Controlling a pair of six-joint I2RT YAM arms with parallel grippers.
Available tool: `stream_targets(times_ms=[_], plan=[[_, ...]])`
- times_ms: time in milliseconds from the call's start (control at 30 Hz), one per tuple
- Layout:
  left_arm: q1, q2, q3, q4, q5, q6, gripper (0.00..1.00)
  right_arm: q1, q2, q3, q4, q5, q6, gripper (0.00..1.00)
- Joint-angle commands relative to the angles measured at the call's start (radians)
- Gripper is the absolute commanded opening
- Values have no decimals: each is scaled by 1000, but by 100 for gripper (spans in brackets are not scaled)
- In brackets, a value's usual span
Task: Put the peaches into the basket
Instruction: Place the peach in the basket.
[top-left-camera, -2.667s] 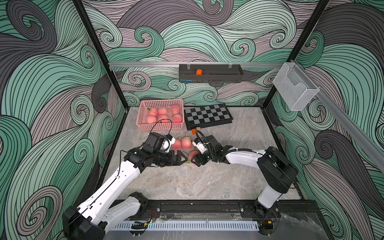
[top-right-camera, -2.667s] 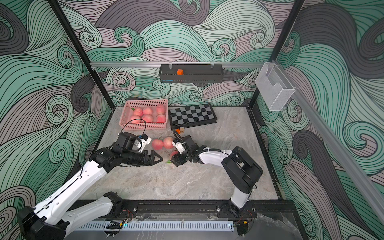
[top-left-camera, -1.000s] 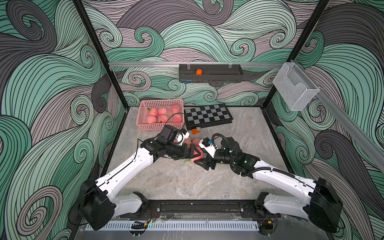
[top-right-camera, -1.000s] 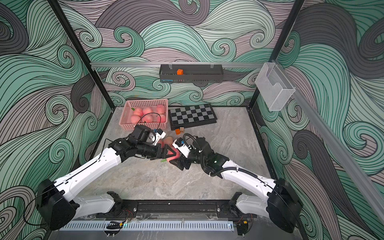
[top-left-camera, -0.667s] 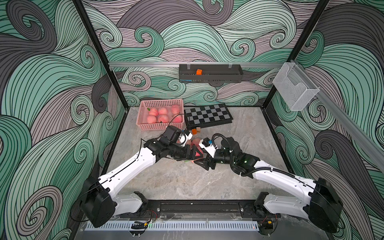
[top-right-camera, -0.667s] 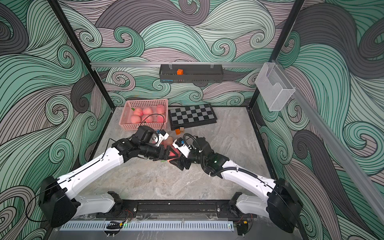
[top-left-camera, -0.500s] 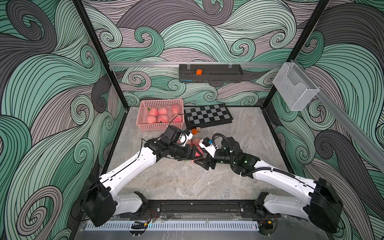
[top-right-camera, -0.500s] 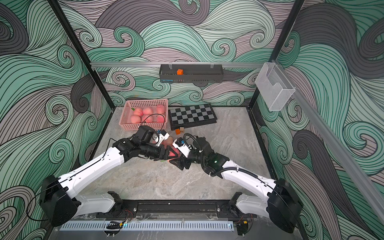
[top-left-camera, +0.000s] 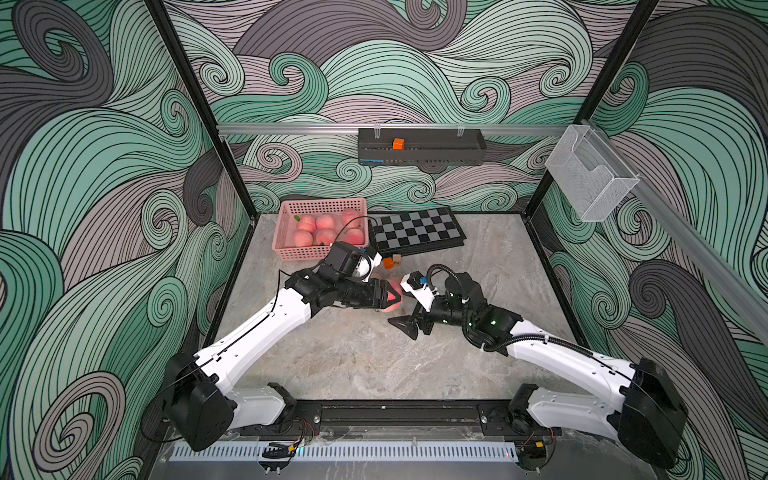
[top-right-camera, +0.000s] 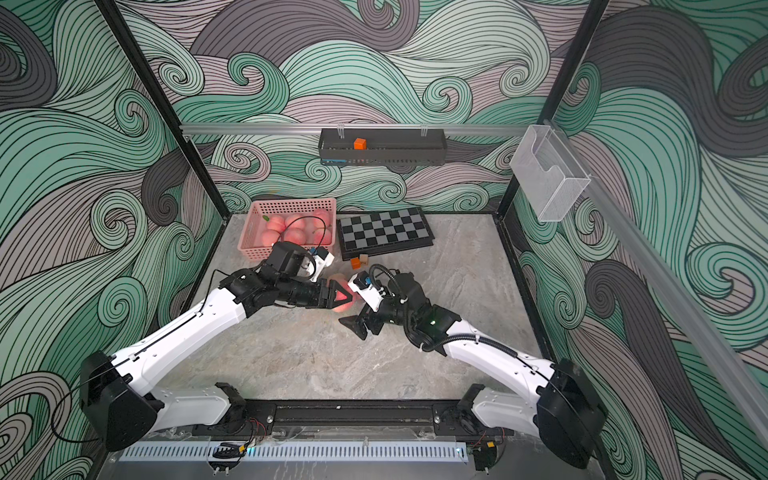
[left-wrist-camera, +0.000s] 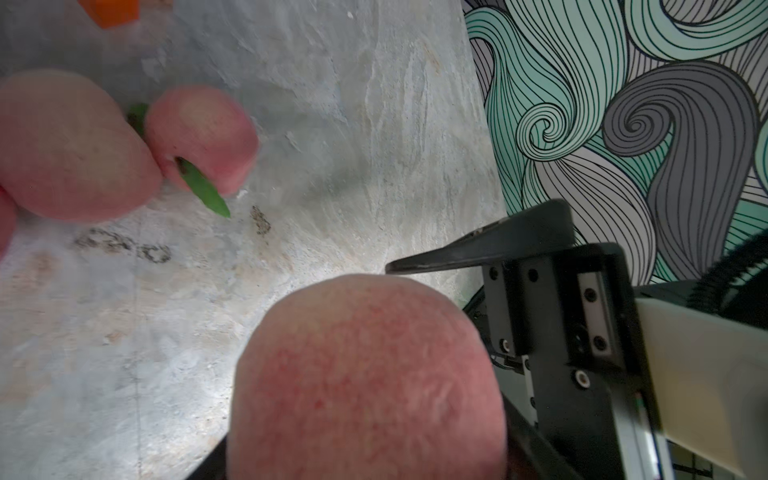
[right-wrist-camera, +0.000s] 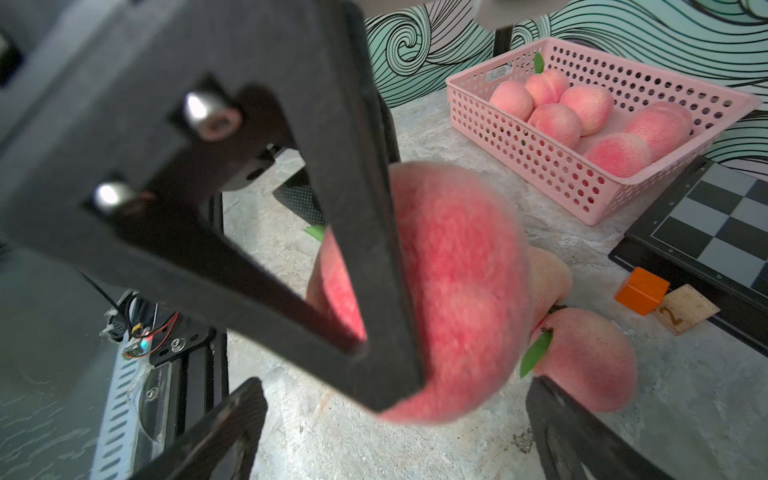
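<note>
Left pincer (top-left-camera: 390, 297) clamps a round pink peach (top-left-camera: 390, 308) mid-way across the grey marble tabletop (top-left-camera: 353, 357) in both top views; the right pincer (top-left-camera: 409, 318) beside it gapes wide. Left wrist view: that peach (left-wrist-camera: 365, 374) fills the foreground. Right wrist view: a pink perforated plastic basket (right-wrist-camera: 540, 162) holds several peaches (right-wrist-camera: 555, 120).

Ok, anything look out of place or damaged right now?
Nothing damaged or spilled. An orange cube and a numbered wooden tile lie loose on the table beside the chessboard, near loose peaches.
</note>
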Motion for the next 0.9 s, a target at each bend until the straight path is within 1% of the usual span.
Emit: stream_targets(times_ms=[0,167,233,400,500,600,667,867], plan=[[52,45,94,-57,-73,76,65,-25,-5,61,-25,16,4,99],[142,120,204,-100,-111,137,65,-69,5,123,-66,13,8,99],[176,175,248,-108,-129,156,65,-90,15,144,-78,2,10,99],[243,296,404,-153,-212,220,65,-145,35,174,-79,-39,19,99],[273,380,499,-165,-245,239,64,-168,46,188,-84,-53,18,99],[305,464,592,-168,-252,237,64,-184,57,196,-90,-55,16,99],[318,512,654,-172,-260,239,64,-192,62,201,-97,-55,15,99],[338,672,863,-215,-330,273,64,-211,73,201,-103,-58,15,99]])
